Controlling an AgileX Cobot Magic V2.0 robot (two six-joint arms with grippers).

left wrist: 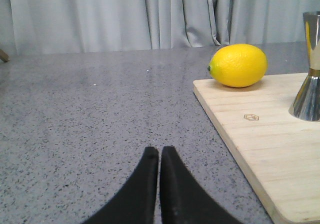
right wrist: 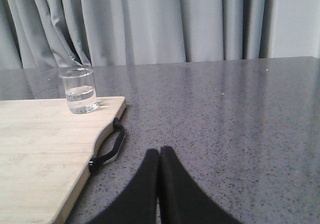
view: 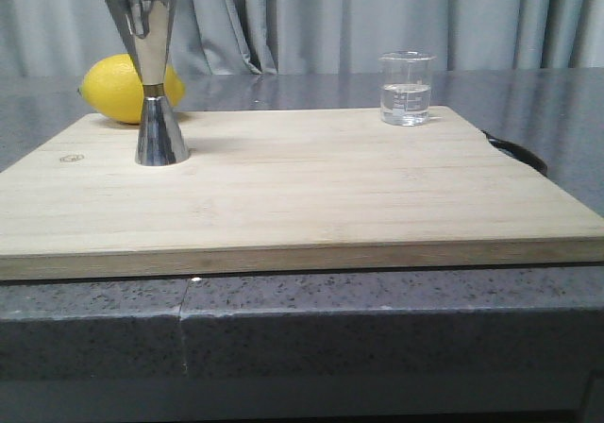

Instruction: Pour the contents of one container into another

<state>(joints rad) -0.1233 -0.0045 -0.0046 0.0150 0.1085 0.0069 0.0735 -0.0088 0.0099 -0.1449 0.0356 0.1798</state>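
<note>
A small clear glass beaker [view: 407,89] with clear liquid stands at the far right corner of the wooden cutting board [view: 302,187]; it also shows in the right wrist view as the beaker [right wrist: 78,90]. The tall steel jigger [view: 151,81] stands upright on the board's left side, and the jigger [left wrist: 310,69] shows partly in the left wrist view. My left gripper [left wrist: 159,152] is shut and empty over the grey counter left of the board. My right gripper [right wrist: 159,153] is shut and empty over the counter right of the board. Neither gripper appears in the front view.
A yellow lemon [view: 127,89] lies behind the jigger at the board's far left edge; the lemon [left wrist: 238,65] also shows in the left wrist view. A black strap handle [right wrist: 110,149] hangs off the board's right side. Grey curtains [view: 377,17] close the back.
</note>
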